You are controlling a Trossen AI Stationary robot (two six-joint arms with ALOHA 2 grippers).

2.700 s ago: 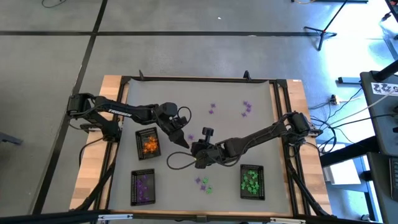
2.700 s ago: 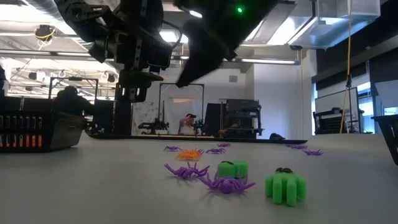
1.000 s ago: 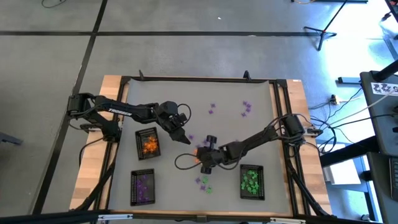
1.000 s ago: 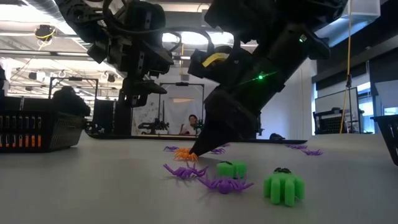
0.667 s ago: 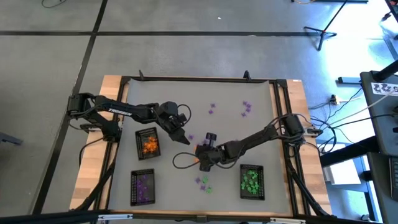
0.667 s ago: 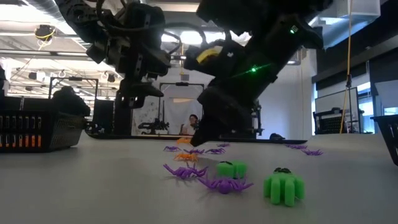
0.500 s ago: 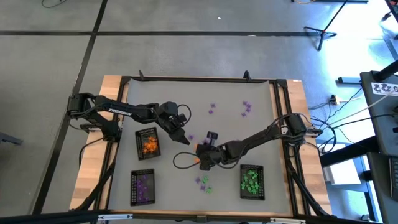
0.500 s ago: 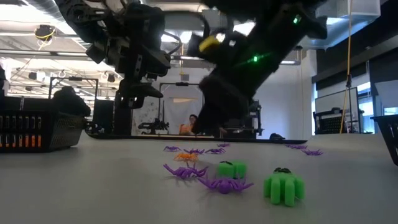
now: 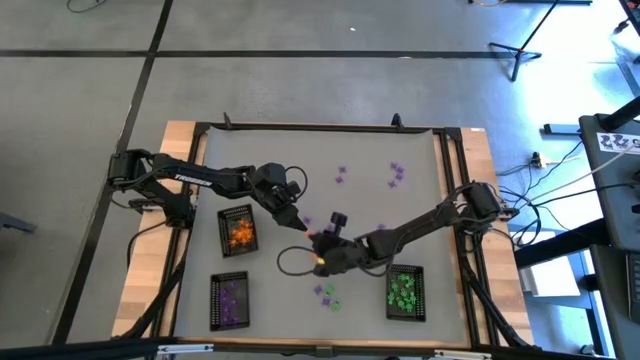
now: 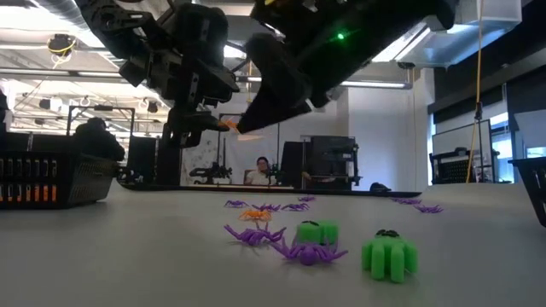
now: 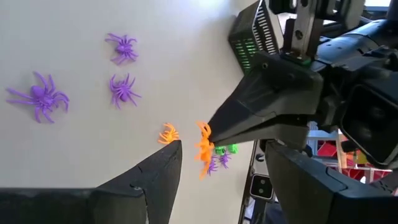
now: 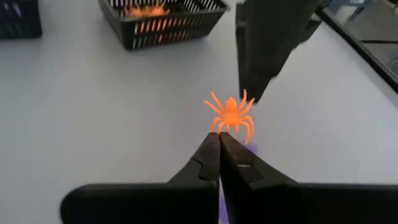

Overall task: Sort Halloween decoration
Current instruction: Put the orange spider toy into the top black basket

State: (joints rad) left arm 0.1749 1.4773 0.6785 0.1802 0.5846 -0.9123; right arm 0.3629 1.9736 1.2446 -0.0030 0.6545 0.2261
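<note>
A: What is shown from above? The table [image 9: 420, 150] is seen whole, with three black mesh trays [image 9: 237, 229]: orange pieces in one, purple in another, green in a third. The right gripper [image 9: 318, 250] is placed near mid-table, the left gripper [image 9: 296, 222] just beside it.

B: The low view adds height: both grippers are seen raised clear of the tabletop, and purple spiders [image 10: 256, 234] and green trinkets [image 10: 391, 254] are left on the surface, with one orange spider [image 10: 256, 215] lying among them.

A: And the right wrist view?

B: There the right gripper [image 12: 220, 142] is shown closed, fingers pressed together on an orange spider [image 12: 231, 114] held at the tips; the orange tray is seen beyond. In the left wrist view the left gripper [image 11: 219, 163] is seen parted, nothing between its fingers [image 11: 155, 171], and the held spider [image 11: 204, 142] hangs at the other arm's tip.

A: What is changed from a second ago?

B: The right gripper was down at the tabletop on the orange spider; it has since been lifted, the spider carried up with it. The left arm is barely moved.
</note>
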